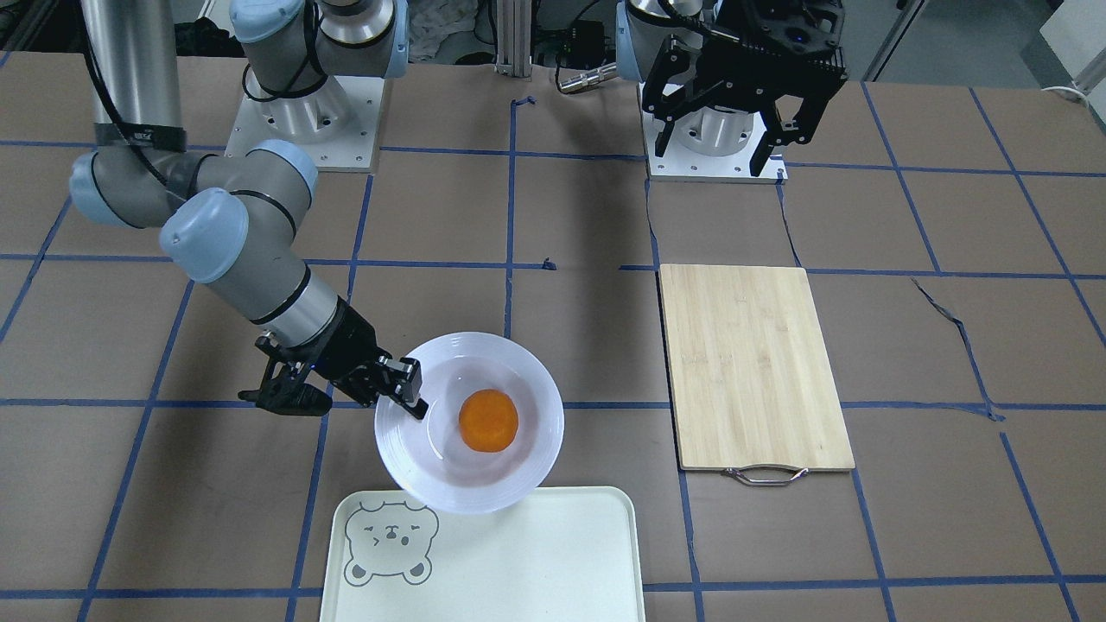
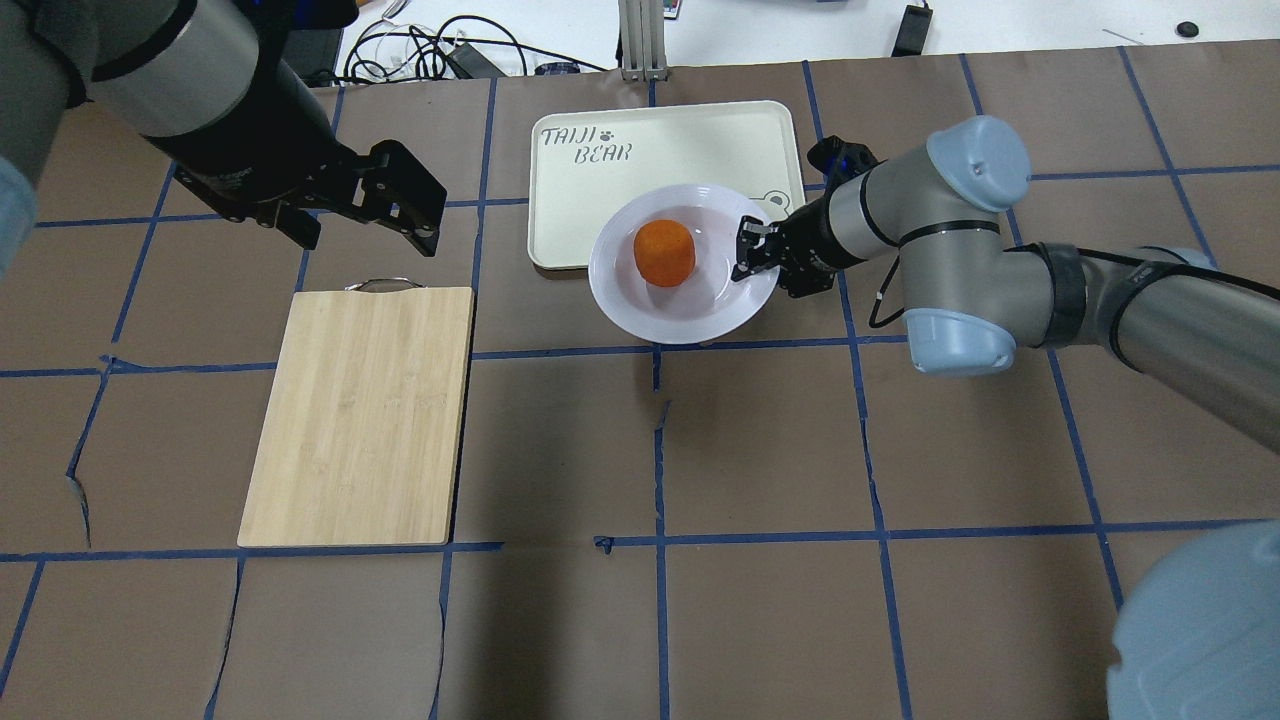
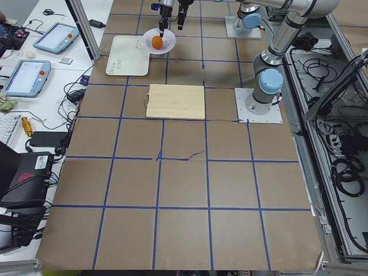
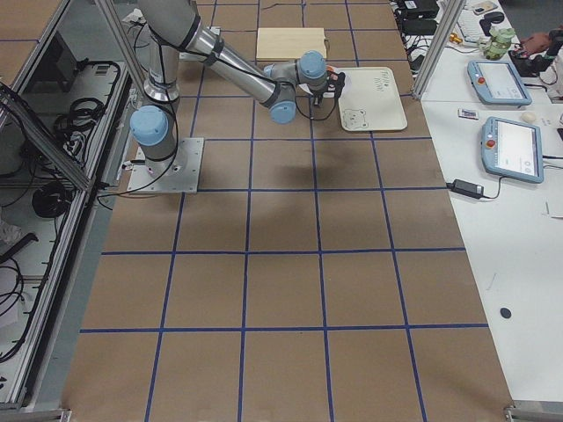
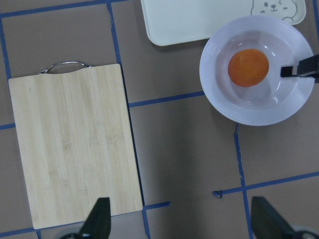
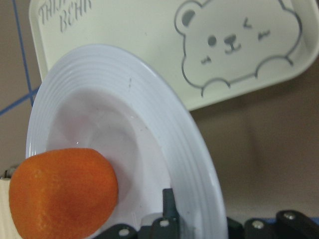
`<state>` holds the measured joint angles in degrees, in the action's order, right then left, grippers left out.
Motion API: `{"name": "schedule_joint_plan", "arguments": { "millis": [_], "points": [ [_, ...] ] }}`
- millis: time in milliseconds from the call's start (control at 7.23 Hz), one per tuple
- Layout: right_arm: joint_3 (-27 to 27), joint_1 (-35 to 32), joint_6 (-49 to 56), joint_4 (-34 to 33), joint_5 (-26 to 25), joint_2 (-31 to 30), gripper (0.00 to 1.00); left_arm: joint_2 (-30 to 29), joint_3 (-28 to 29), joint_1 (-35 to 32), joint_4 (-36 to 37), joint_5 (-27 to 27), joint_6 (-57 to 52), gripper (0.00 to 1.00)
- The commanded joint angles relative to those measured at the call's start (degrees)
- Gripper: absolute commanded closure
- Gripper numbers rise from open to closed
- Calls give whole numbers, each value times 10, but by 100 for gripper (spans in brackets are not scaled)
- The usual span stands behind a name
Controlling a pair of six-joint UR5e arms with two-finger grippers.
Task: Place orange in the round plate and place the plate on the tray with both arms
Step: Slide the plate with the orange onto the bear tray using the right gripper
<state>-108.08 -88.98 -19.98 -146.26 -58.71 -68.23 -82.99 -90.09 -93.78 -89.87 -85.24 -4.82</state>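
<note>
The orange [image 1: 488, 421] lies in the sunken centre of the white round plate [image 1: 527, 371]. My right gripper [image 1: 410, 393] is shut on the plate's rim, one finger [image 6: 169, 204] inside the bowl close to the orange [image 6: 62, 191]. The plate [image 2: 640, 315] overlaps the near edge of the cream tray [image 2: 680, 140], beside the bear face [image 6: 234, 45]. My left gripper [image 2: 365, 238] hangs open and holds nothing, high above the table, well away from the plate [image 5: 259, 112].
A bamboo cutting board [image 1: 756, 367] with a metal handle lies on the brown, blue-taped table under my left gripper. Tablets and cables sit on the white bench [image 3: 34, 69] beyond the tray.
</note>
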Motion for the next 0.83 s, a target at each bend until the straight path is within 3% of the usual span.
{"name": "schedule_joint_plan", "arguments": {
  "millis": [0, 277, 691],
  "points": [
    [157, 3, -1, 29, 3, 102, 99, 0, 0, -1, 0, 1, 0, 0],
    [231, 1, 0, 27, 7, 205, 99, 4, -1, -2, -5, -3, 0, 0],
    [234, 1, 0, 25, 7, 212, 98, 5, -1, -1, -4, 2, 0, 0]
  ]
}}
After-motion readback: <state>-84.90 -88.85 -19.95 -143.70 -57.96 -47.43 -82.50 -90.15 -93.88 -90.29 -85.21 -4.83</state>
